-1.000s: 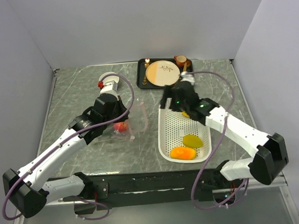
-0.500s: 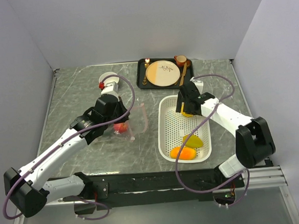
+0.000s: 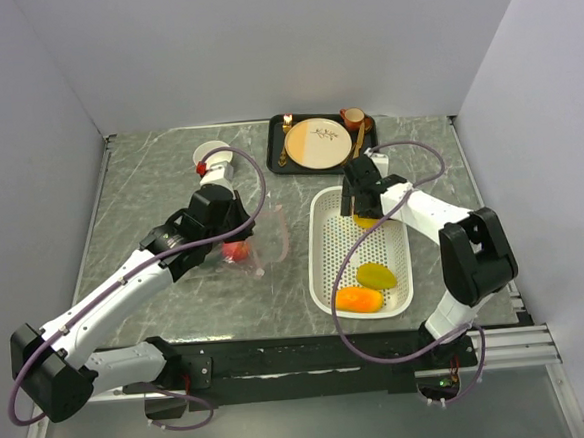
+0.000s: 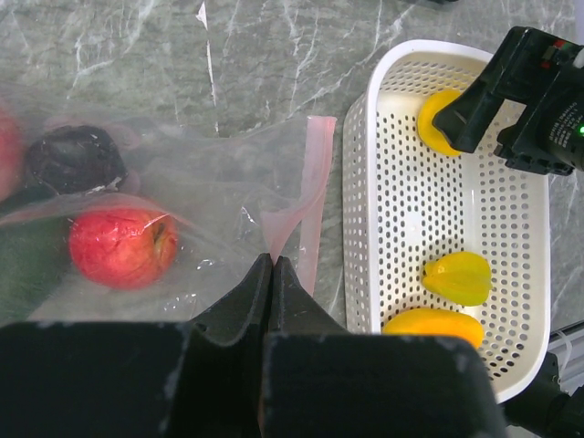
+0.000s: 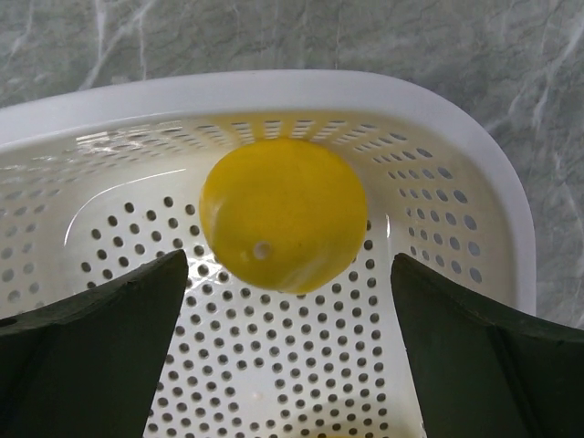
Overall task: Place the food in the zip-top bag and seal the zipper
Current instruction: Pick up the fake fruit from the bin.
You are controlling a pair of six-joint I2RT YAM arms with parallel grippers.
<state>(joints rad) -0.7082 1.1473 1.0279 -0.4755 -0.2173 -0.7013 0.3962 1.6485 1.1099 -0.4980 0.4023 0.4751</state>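
Nearest the arm bases, the white perforated basket (image 3: 320, 269) sits right of centre on the marble-look table (image 3: 150, 199). The orange piece (image 3: 358, 300) lies at its near end, with the yellow-green piece (image 3: 376, 274) just beyond and beside it. Left of the basket, the zip-top bag (image 3: 271, 232) lies on the table with its mouth edge toward the basket. The left gripper (image 4: 272, 274) is clamped on that edge, jaws fully together on the plastic, just beside the pink zipper (image 4: 315, 187). The overhead view gives only a red blob through the film. The left wrist view resolves the contents: red fruit (image 4: 121, 246), dark avocado (image 4: 73, 160) beyond it and a green piece (image 4: 26, 265) at the frame edge, all inside the bag. It also shows the zipper kinked near the fingers. Further back, the right gripper (image 5: 287, 306) hangs over the basket's far end. Its fingers (image 5: 100, 347) are spread wide either side of the yellow piece (image 5: 283, 214), gripping nothing. From overhead the arm covers most of that piece. The right wrist view shows it whole: round, a small hole in the skin, lying by the basket's far wall. At the far edge a black tray (image 3: 277, 130) carries a plate (image 3: 317, 142), a cup (image 3: 352, 117) and cutlery (image 3: 283, 147). The plate has a dark mark in the middle, too small to read.
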